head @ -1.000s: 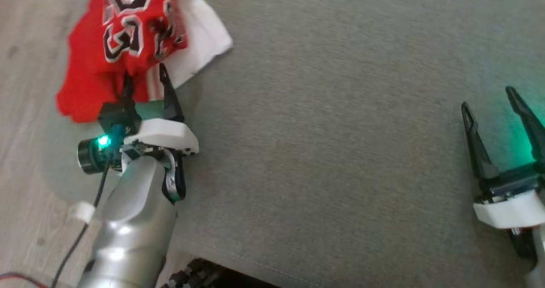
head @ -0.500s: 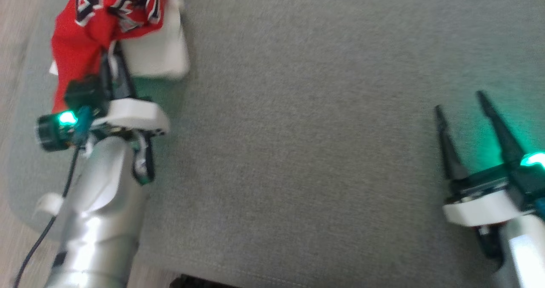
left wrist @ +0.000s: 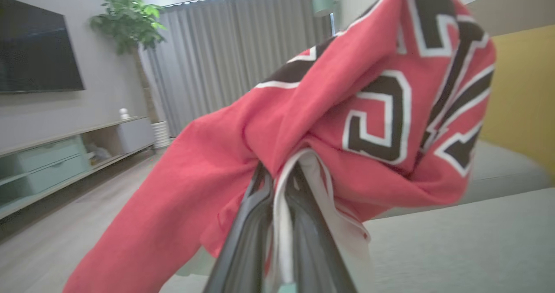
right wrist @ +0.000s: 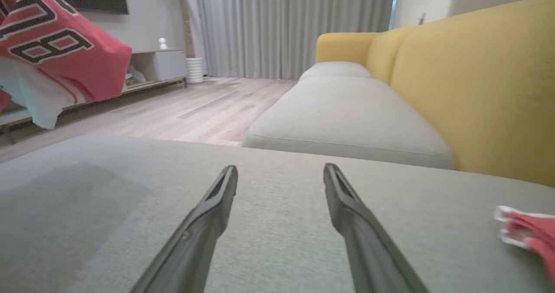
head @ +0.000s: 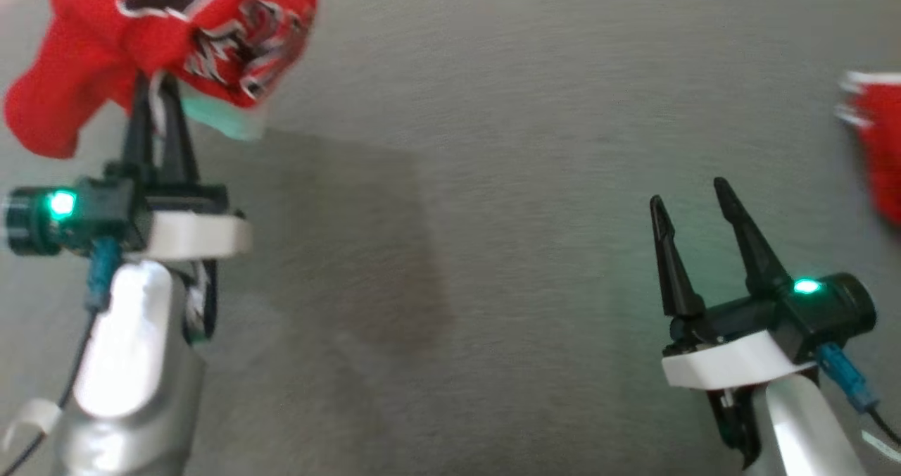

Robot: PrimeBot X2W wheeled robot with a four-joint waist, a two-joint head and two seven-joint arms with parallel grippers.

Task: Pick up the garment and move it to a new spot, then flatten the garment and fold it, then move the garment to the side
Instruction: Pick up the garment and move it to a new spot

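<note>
A red garment (head: 169,25) with black-and-white numbers and a white lining hangs bunched at the upper left of the head view, lifted off the grey cushion (head: 493,251). My left gripper (head: 156,85) is shut on its fabric from below. In the left wrist view the garment (left wrist: 329,124) drapes over my closed fingers (left wrist: 251,223), white cloth pinched between them. Low on the right, my right gripper (head: 690,198) stands open with nothing in it, just above the cushion (right wrist: 277,223). The hanging garment (right wrist: 56,46) also appears at the upper left of the right wrist view.
A second red cloth with a white edge (head: 876,152) lies on the cushion at the right edge, also seen low right as red cloth (right wrist: 527,236). A yellow sofa back (right wrist: 477,80), wood floor (right wrist: 195,111) and a TV cabinet (left wrist: 52,158) lie beyond.
My left gripper has closed on the garment and raised it off the cushion. The head camera has swung right, bringing the second red cloth and more of my right arm into view.
</note>
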